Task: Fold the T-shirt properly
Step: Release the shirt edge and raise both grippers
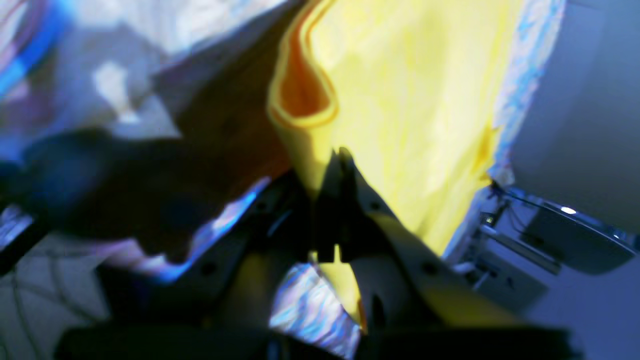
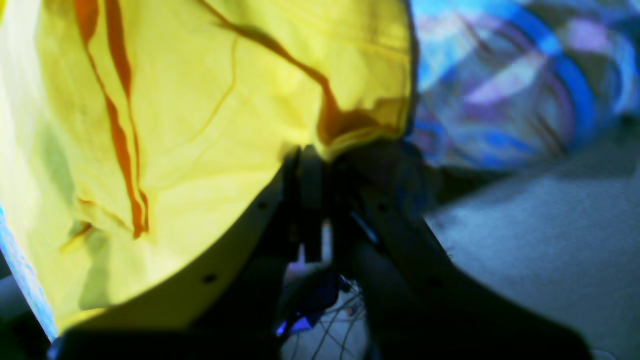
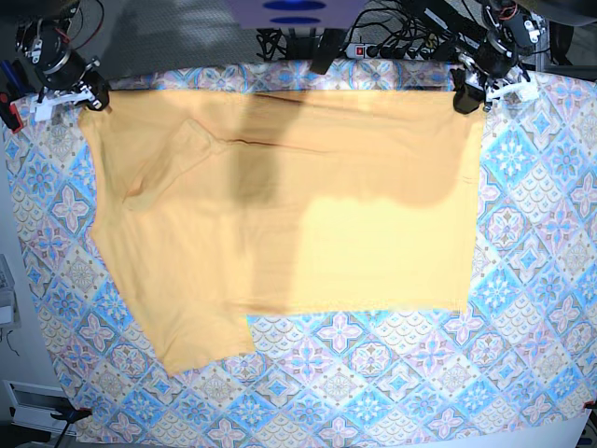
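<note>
Both grippers, left gripper [image 3: 469, 97] and right gripper [image 3: 86, 97], pinch the far corners of the T-shirt [image 3: 280, 224], holding its top edge taut across the desk's tablecloth [image 3: 541, 280], presumably ready for folding.

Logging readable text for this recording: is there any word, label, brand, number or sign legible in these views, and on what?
None can be read.
T-shirt: plain, no print or legible tag showing.
Tablecloth: tile pattern only, no lettering.
Both wrist views: too blurred to show any text.
</note>
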You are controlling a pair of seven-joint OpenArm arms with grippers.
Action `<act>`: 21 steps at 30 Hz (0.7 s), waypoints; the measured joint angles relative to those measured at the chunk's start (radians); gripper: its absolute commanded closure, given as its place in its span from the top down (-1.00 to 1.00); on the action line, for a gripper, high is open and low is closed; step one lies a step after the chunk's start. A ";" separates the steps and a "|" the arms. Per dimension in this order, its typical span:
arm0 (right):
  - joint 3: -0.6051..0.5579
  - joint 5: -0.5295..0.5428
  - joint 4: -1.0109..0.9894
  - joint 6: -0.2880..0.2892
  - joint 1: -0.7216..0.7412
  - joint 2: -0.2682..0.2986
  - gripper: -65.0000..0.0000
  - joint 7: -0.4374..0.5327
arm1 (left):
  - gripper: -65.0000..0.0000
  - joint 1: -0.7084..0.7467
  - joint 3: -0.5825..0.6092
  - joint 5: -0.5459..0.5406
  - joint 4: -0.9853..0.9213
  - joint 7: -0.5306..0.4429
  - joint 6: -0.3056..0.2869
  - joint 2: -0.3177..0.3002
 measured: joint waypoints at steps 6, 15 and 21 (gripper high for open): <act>0.001 0.010 0.002 0.006 -0.032 0.000 -0.99 0.005 | -1.00 0.055 0.001 -0.026 0.027 -0.003 -0.004 -0.001; 0.002 0.011 0.003 0.007 -0.043 0.000 -0.99 0.006 | -1.00 0.091 0.001 -0.032 0.028 -0.002 -0.003 -0.001; 0.002 0.010 0.003 0.007 -0.043 0.000 -0.98 0.006 | -0.98 0.088 0.003 -0.032 0.028 -0.002 -0.004 -0.001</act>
